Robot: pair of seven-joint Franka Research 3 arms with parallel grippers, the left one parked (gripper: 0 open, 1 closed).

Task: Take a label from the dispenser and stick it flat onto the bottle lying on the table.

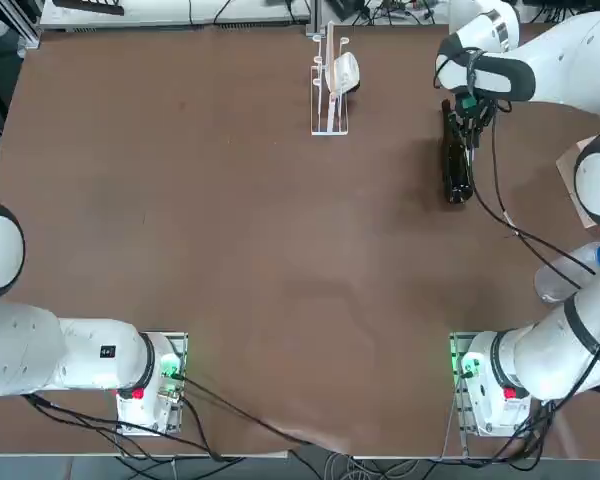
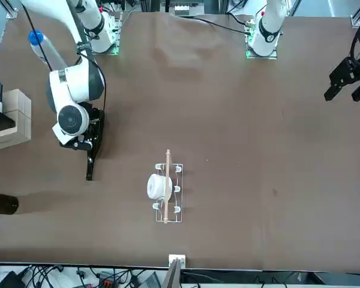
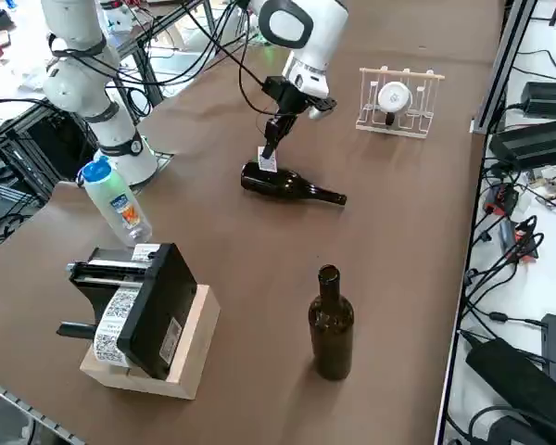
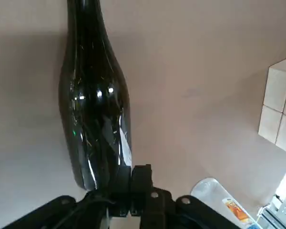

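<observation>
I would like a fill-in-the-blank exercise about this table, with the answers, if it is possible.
The right end effector holds a small white ____ at the lying bottle.
The clear bottle has a ____ cap.
The other dark bottle stands ____.

Missing words: label; blue; upright.

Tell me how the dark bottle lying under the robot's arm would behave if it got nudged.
The lying bottle would probably roll sideways, its body being round. Its smooth, glossy surface suggests it could slip. It looks like glass, so likely stiff but breakable.
</observation>
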